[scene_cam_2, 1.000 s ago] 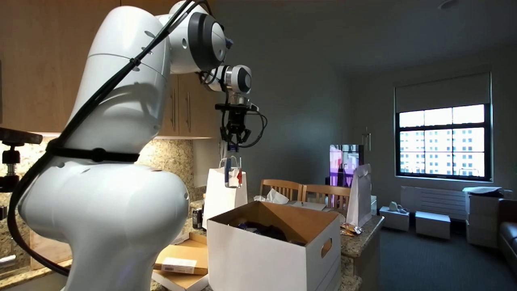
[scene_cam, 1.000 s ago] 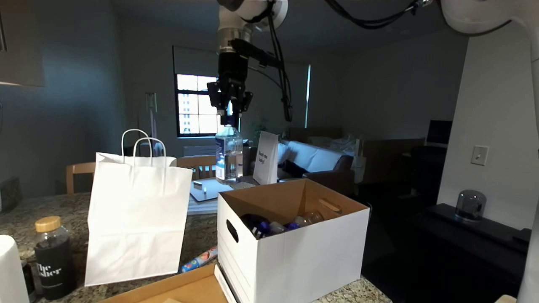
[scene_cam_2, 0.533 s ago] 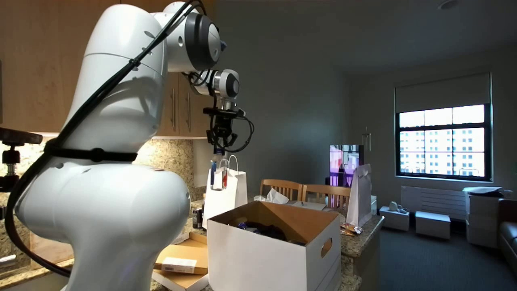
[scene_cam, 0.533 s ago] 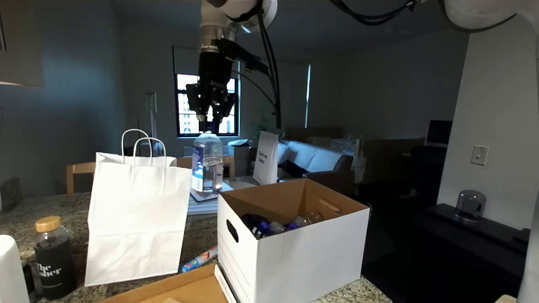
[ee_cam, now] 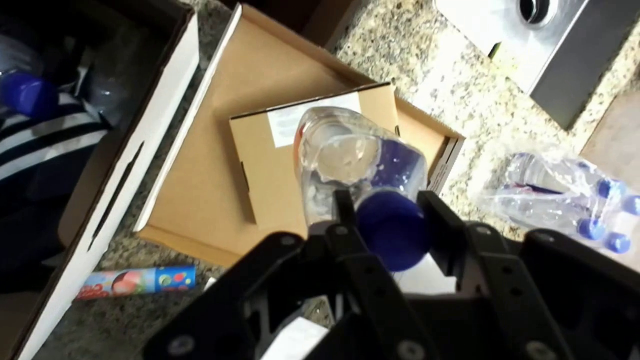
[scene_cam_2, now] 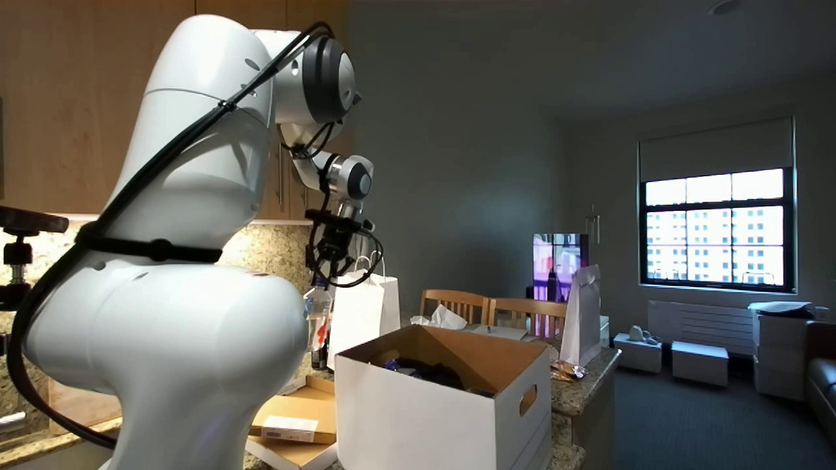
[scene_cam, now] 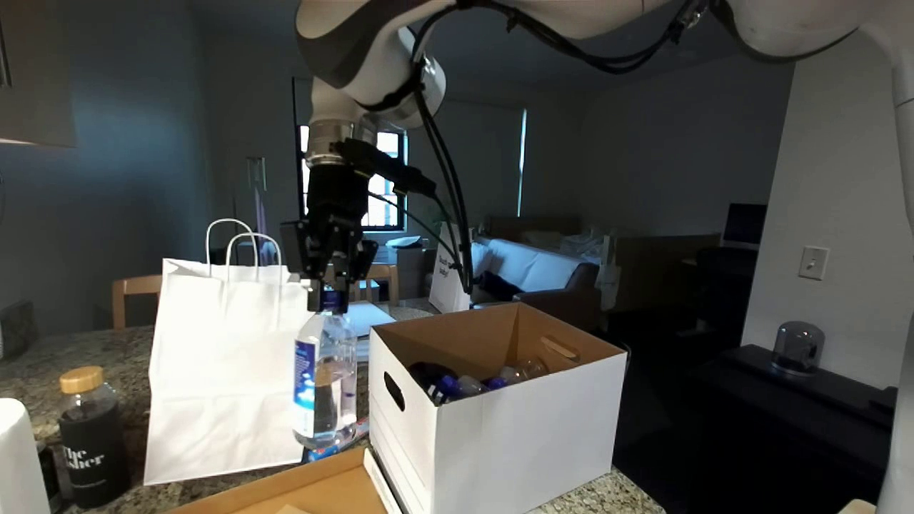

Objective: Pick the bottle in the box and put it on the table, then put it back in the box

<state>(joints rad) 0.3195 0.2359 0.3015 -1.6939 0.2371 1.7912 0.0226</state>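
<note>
My gripper is shut on the blue cap of the clear plastic bottle, with one finger on either side. Slightly tilted, the bottle hangs in the air beside the box, outside it. From the wrist it appears above a brown cardboard lid. In an exterior view the bottle is partly covered by the arm. The white box, brown inside, holds several blue-capped bottles and dark striped cloth. Whether the pale surface behind the box is the table, I cannot tell.
A white handled bag stands close behind the bottle. The lid with a small carton in it lies alongside the box. Nearby are a colourful tube, wrapped bottles, a sink and a dark jar.
With the bottle in its grip, my gripper has come down and moved to the left in both exterior views, from high behind the box to beside it. The wrist has tilted.
</note>
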